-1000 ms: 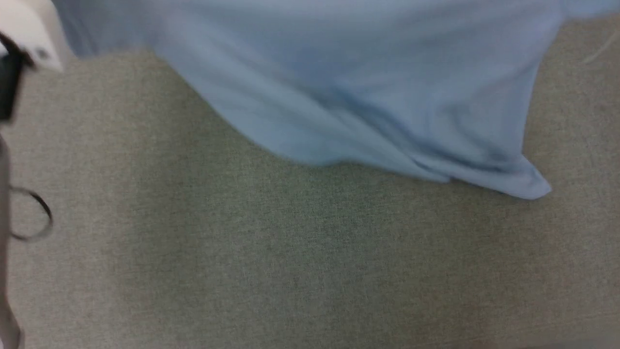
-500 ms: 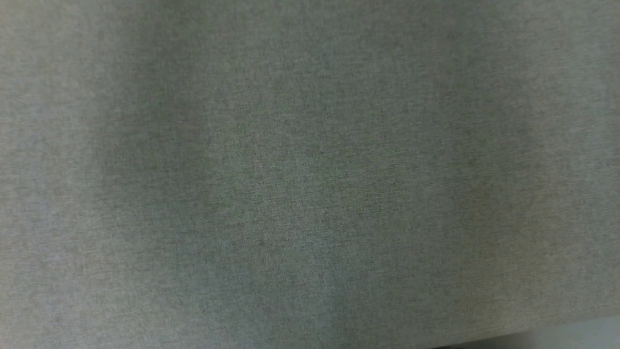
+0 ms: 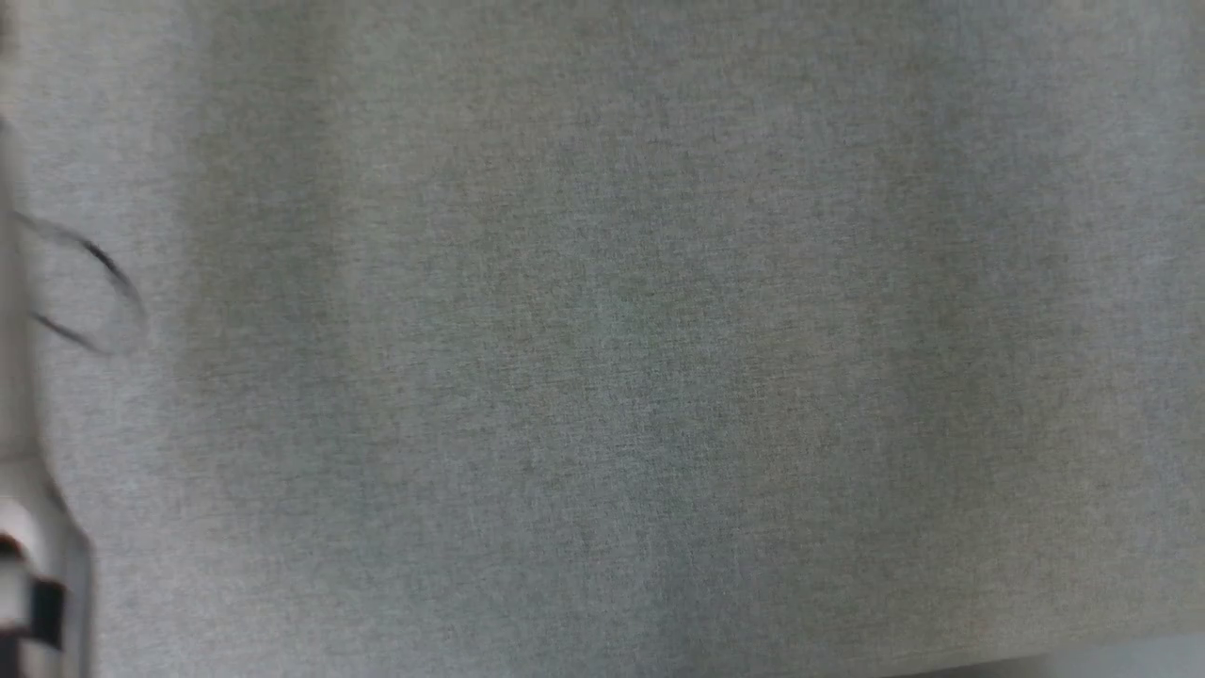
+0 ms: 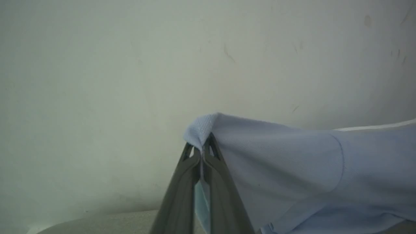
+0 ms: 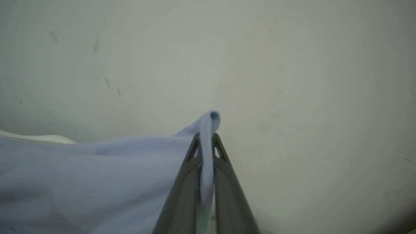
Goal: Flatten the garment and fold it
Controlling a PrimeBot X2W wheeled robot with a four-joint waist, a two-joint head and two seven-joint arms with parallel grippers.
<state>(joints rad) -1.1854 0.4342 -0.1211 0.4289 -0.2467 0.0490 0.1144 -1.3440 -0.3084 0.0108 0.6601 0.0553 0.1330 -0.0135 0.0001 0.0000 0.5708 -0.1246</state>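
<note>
The head view has cleared: where the light blue garment crossed the top a second ago, grey desk now lies. A pale arm and blurred cable loop are back at the left edge.

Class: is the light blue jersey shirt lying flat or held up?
Held up: the left gripper and right gripper are each shut on an edge of the light blue jersey shirt, which drapes from them.

A grey-green woven cloth surface covers nearly the whole view. At the left edge a thin dark cable loop is blurred, and below it is a pale arm part.
</note>
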